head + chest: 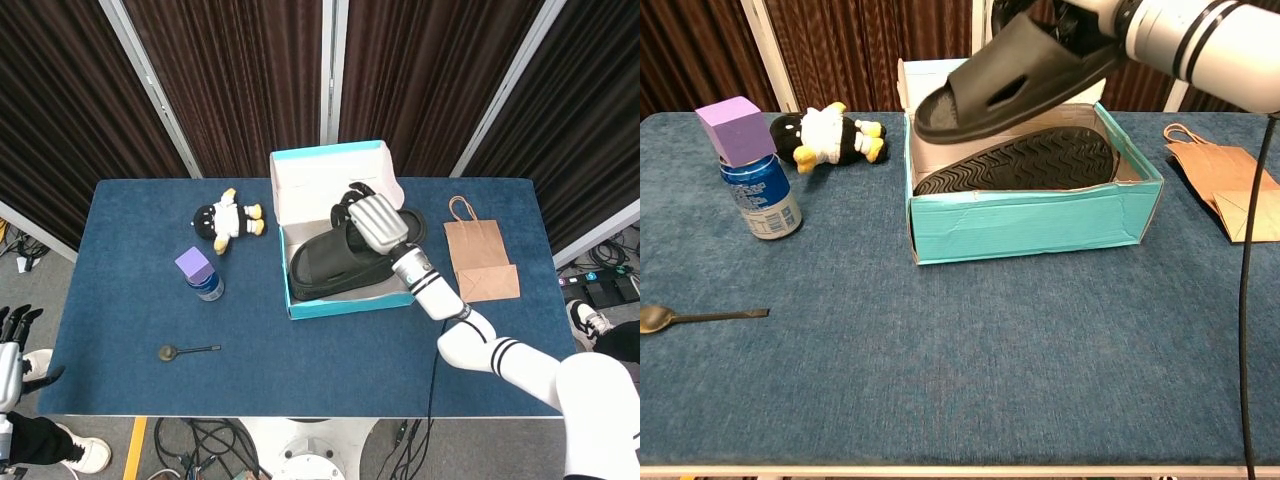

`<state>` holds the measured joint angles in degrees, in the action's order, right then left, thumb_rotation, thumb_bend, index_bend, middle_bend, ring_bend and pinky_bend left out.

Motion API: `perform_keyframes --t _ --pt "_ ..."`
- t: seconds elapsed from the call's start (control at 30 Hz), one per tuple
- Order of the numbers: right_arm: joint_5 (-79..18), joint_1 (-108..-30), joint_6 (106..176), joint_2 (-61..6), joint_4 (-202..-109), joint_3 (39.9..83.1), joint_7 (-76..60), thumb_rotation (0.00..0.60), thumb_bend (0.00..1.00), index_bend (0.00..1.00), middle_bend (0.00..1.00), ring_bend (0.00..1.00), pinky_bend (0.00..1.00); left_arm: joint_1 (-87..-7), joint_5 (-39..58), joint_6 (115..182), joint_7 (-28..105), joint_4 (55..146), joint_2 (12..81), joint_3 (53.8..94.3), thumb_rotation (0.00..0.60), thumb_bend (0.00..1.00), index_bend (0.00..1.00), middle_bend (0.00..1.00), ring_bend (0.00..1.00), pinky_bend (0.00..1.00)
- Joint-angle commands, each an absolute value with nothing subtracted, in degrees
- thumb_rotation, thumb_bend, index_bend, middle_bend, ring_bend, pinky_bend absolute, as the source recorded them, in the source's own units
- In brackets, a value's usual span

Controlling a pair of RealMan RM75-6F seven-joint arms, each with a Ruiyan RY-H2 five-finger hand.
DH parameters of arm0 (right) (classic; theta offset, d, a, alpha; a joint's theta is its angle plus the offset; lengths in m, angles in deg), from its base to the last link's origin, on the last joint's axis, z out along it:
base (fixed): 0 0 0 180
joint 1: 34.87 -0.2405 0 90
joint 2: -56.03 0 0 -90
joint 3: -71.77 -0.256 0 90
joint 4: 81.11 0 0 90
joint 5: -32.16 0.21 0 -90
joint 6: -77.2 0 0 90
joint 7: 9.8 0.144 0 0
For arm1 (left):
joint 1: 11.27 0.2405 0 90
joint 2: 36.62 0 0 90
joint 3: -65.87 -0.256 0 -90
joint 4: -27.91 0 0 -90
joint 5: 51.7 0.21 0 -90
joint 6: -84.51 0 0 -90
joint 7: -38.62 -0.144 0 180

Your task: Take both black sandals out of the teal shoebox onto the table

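Observation:
The teal shoebox (338,309) (1030,226) stands open at the table's middle back, its lid up behind. My right hand (376,222) (1065,14) grips one black sandal (333,264) (1008,74) by its strap. That sandal hangs tilted, toe down to the left, above the box rim. The other black sandal (1025,160) lies sole-up inside the box, mostly hidden under the lifted one in the head view. My left hand (10,345) hangs off the table's front left corner, fingers apart, holding nothing.
A penguin plush (230,218) (826,133) lies left of the box. A blue can with a purple block on top (200,275) (752,172) stands further left. A spoon (186,351) (692,317) lies front left. A brown paper bag (480,260) (1230,185) lies right of the box.

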<state>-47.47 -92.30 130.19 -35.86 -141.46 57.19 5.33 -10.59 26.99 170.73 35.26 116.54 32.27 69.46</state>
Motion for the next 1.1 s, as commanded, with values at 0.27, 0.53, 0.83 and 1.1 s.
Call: perform_keyframes --t 0.27,0.53,0.83,1.1 --pt "-46.5 -84.9 133.2 -26.2 -168.8 61.7 -4.0 0.6 0.54 0.71 0.54 0.28 0.11 -10.7 28.0 170.9 36.1 116.6 32.2 69.2 0.6 0.0 0.18 0.1 0.02 0.12" --pt "-45.3 -81.4 135.3 -32.1 -173.0 66.1 -13.2 0.6 0.54 0.63 0.47 0.21 0.06 -10.0 28.0 171.5 37.0 115.9 32.4 68.9 0.6 0.0 0.18 0.1 0.02 0.12" --pt "-50.1 -78.8 139.8 -41.3 -165.2 69.1 -18.1 0.6 0.47 0.35 0.22 0.01 0.0 -9.5 27.6 172.0 37.0 115.1 33.0 68.9 0.6 0.0 0.18 0.1 0.02 0.12" --pt "-50.7 -76.7 140.7 -44.4 -164.4 70.0 -20.5 0.6 0.42 0.06 0.0 0.0 0.0 -9.4 27.8 171.8 37.8 114.3 33.2 68.9 0.6 0.0 0.18 0.1 0.02 0.12"
